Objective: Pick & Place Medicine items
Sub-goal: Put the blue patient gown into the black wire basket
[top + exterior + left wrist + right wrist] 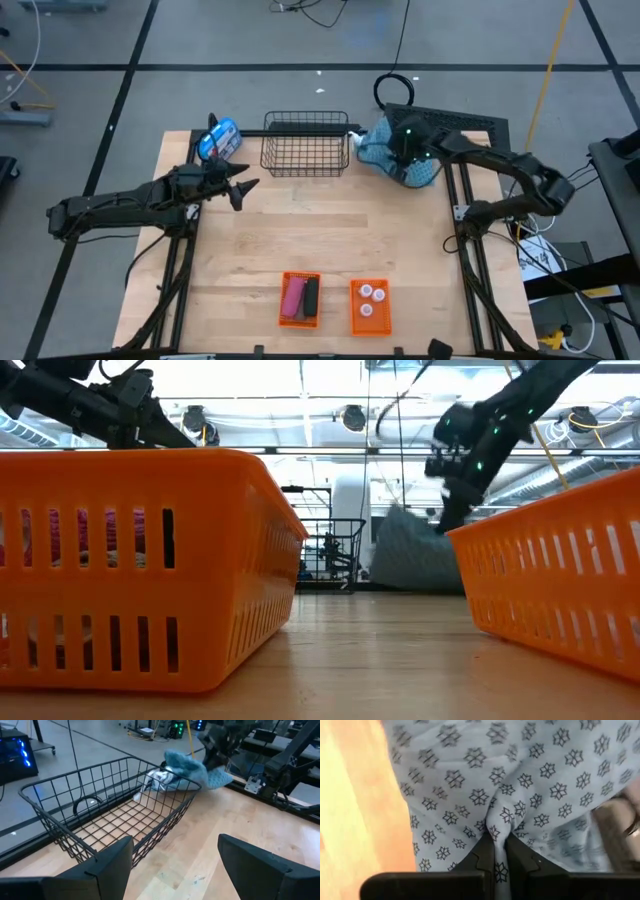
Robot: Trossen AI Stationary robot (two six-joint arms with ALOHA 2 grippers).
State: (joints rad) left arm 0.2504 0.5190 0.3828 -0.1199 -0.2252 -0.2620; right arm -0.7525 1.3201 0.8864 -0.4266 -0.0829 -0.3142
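The wooden table [330,250] carries everything, and the relation that matters is that both arms are at its far end while the medicine items are already lying at its near edge. Largest of the loose things is the blue patterned cloth [405,160], heaped at the far right just beside the wire basket [305,150]. The right gripper [500,847] is on top of it, fingers clenched tight with a pinch of the fabric between them, as the right wrist view shows plainly. So the cloth lies straight under that claw, and any lift would likely draw it up from that pinched fold. The left gripper [240,190] hovers at the far left, just near of the blue-and-white package [218,140], its fingers spread apart and carrying nothing; its wrist view looks across the basket toward the cloth. Well apart from both, at the near edge, sit two orange trays: the left tray [299,299] has the pink piece [293,297] and the black piece [310,295], their long axes running near to far, and the right tray [369,305] has the three white bottles [371,296]. Neither arm is clearly nearer the trays.
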